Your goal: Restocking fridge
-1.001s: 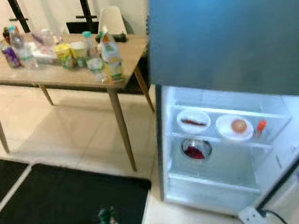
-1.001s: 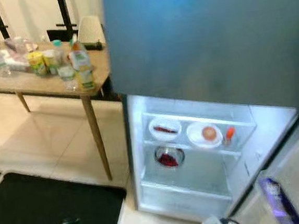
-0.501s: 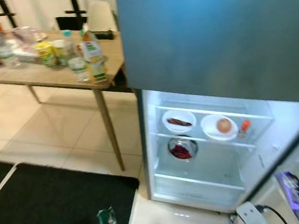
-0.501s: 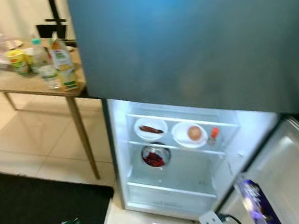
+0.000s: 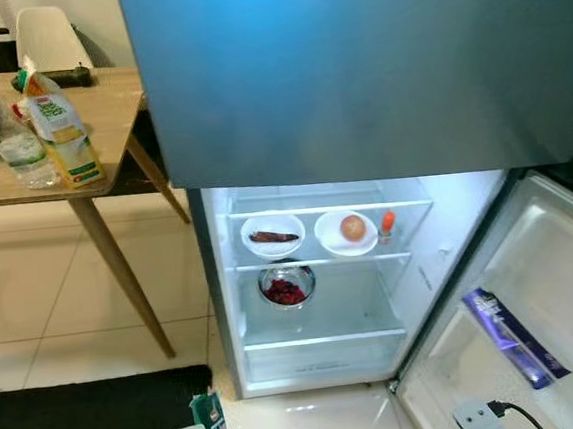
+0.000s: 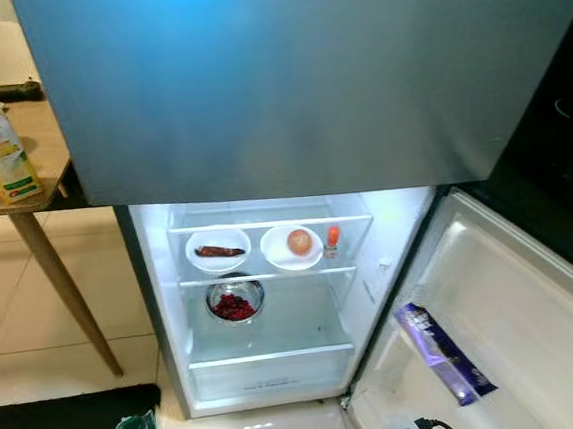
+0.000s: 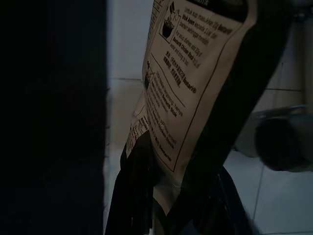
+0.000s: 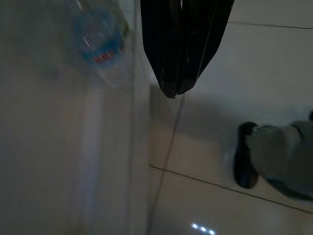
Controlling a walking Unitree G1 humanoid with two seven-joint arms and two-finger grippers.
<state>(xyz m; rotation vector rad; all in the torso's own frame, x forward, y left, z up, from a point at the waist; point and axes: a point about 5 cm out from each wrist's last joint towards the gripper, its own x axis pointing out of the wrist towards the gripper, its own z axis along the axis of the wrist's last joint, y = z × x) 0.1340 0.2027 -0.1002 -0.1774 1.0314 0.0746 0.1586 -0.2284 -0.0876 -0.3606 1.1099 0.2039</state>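
The fridge stands before me with its lower door swung open to the right. On the lit upper shelf sit a white plate with a dark sausage, a white plate with a round orange item and a small red bottle. Below them is a metal bowl of red food. My left gripper hangs low, shut on a green printed packet. Over the tiles, the right gripper has its fingers pressed together with nothing in them.
A purple packet lies in the open door's shelf. A wooden table at the left holds a juice carton and a water bottle. A black mat lies on the floor.
The camera has swung right and closer, so the fridge is now centred and the table has slid to the left edge. The packet stays in my left gripper.
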